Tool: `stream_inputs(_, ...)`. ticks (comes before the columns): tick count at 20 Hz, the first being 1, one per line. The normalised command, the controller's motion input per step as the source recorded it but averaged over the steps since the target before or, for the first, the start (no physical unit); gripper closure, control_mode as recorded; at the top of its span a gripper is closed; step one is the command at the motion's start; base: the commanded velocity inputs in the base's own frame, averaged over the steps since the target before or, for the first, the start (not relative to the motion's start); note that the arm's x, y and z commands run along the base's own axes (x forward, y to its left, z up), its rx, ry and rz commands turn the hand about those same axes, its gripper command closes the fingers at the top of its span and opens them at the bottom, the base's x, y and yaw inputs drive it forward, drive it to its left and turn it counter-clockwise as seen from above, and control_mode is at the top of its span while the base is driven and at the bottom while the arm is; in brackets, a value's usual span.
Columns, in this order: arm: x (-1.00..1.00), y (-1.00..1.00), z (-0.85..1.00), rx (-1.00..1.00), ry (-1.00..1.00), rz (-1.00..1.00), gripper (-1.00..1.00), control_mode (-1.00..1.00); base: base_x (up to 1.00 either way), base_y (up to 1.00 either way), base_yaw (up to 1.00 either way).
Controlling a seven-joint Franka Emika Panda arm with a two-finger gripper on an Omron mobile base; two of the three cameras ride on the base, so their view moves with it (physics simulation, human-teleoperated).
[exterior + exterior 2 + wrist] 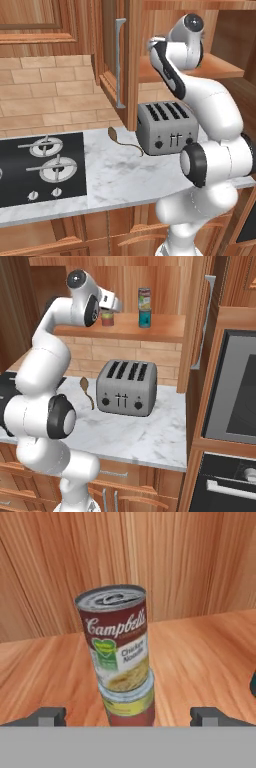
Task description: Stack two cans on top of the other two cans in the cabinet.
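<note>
Between the wide jaws (pixel 128 716), just ahead, an upright soup can (pixel 118 638) leans atop the red can (pixel 131 707).

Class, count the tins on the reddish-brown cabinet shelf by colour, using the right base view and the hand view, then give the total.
Pale-labelled cylindrical metal tins with silver tops: 2
Dark red cylindrical metal tin: 1
Teal-blue cylindrical metal tin: 1
Total: 4
</note>
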Motion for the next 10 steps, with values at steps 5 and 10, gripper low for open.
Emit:
stream_inputs(5,-0.51,-0.07,-0.06,0.00,-0.01,0.00,-1.00,-1.00,0.00,0.00,0.00)
stream_inputs(10,-0.59,-0.13,0.00,0.00,0.00,0.00,-1.00,-1.00,0.00,0.00,0.00)
